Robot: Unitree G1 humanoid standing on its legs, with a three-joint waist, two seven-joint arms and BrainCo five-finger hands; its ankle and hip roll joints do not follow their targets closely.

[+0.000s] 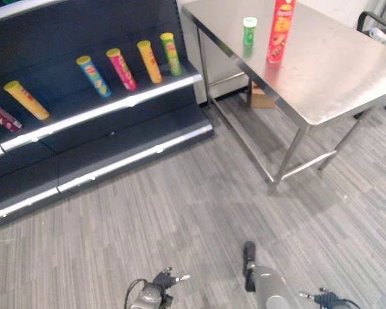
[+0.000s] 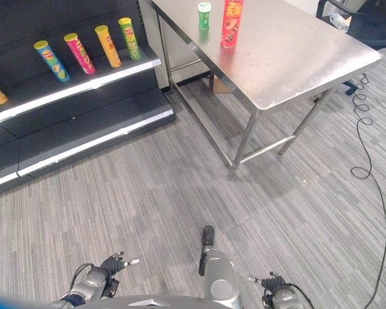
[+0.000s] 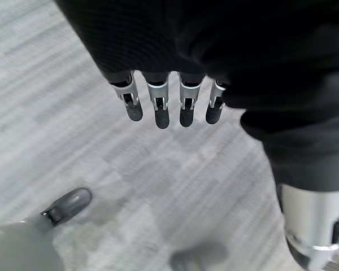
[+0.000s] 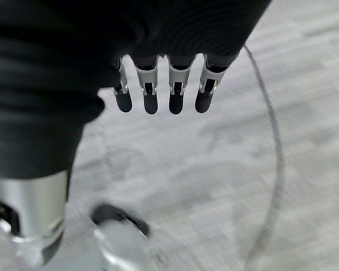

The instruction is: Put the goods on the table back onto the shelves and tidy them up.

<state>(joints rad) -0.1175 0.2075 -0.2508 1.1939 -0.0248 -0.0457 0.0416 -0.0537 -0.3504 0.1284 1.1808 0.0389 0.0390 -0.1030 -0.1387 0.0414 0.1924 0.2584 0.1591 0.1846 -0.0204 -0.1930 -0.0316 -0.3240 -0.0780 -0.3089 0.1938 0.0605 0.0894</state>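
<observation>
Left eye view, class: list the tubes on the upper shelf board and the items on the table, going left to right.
Two dark pink tubes → yellow tube → blue tube → pink tube → orange tube → green tube → small green can → tall red tube.

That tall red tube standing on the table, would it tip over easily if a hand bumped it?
Probably. The tall red tube stands upright on a narrow base, so a nudge near its top would likely topple it. Once down, its round shape would probably let it roll on the smooth steel table. It looks stiff.
</observation>
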